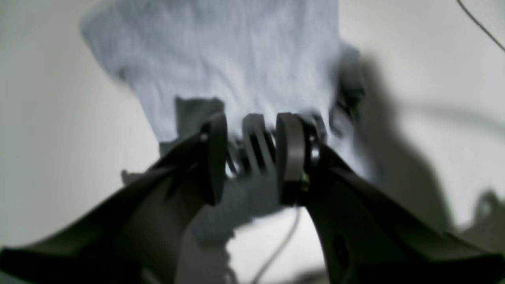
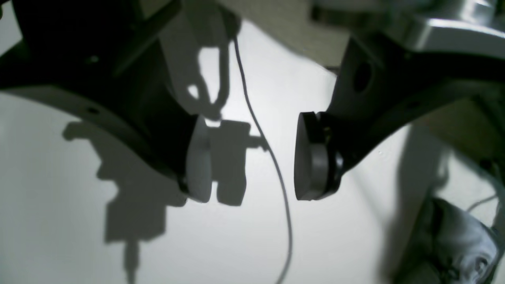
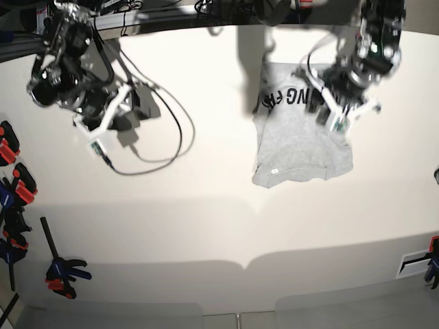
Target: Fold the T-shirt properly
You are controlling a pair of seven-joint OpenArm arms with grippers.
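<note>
On the table (image 3: pixel 206 226), left gripper (image 1: pixel 251 157) pinches T-shirt (image 3: pixel 302 147).

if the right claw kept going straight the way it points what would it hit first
Probably the white table. The thin cable's shadow runs between the open right claw fingers; nothing else shows ahead, though depth is unclear.

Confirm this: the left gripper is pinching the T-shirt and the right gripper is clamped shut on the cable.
Not quite. The right gripper is open and holds nothing; only the cable's shadow lies on the table beneath it, per the right wrist view. The left gripper does pinch the T-shirt.
</note>
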